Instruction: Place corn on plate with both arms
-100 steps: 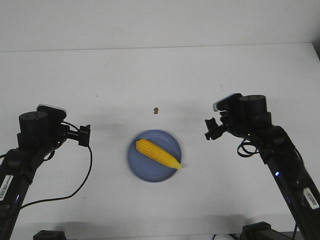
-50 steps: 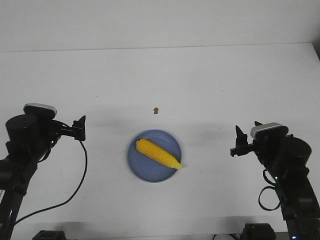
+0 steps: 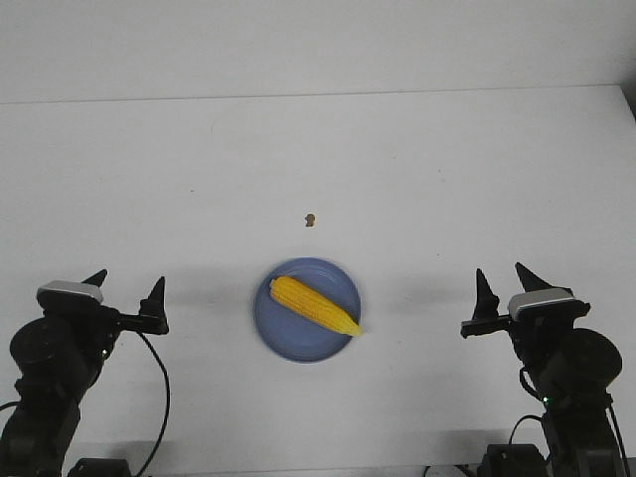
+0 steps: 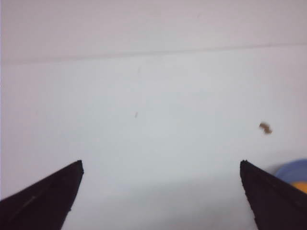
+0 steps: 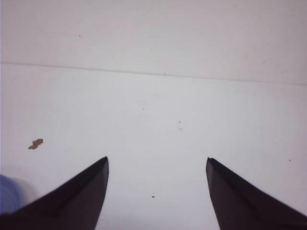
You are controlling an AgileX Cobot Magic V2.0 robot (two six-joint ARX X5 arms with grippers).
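The yellow corn [image 3: 314, 305] lies diagonally across the round blue plate [image 3: 281, 335] near the table's front middle, its pointed tip reaching the plate's right rim. My left gripper [image 3: 126, 289] stands open well to the left of the plate, holding nothing. My right gripper [image 3: 505, 283] stands open well to the right of it, also with nothing in it. In the left wrist view the left gripper [image 4: 161, 165] frames bare table, with a sliver of the plate [image 4: 293, 170] and corn [image 4: 300, 186] at the edge. The right wrist view shows the right gripper [image 5: 157, 160] open and the plate's rim [image 5: 7, 194].
A tiny brown speck [image 3: 310, 219] lies on the white table [image 3: 318, 159] beyond the plate; it also shows as the speck [image 4: 265, 128] in the left wrist view and the speck [image 5: 35, 143] in the right. Black cables hang from both arms near the front edge.
Both arms have drawn back toward the table's front edge and away from the plate, and their fingers now point forward. The corn and plate have stayed put.
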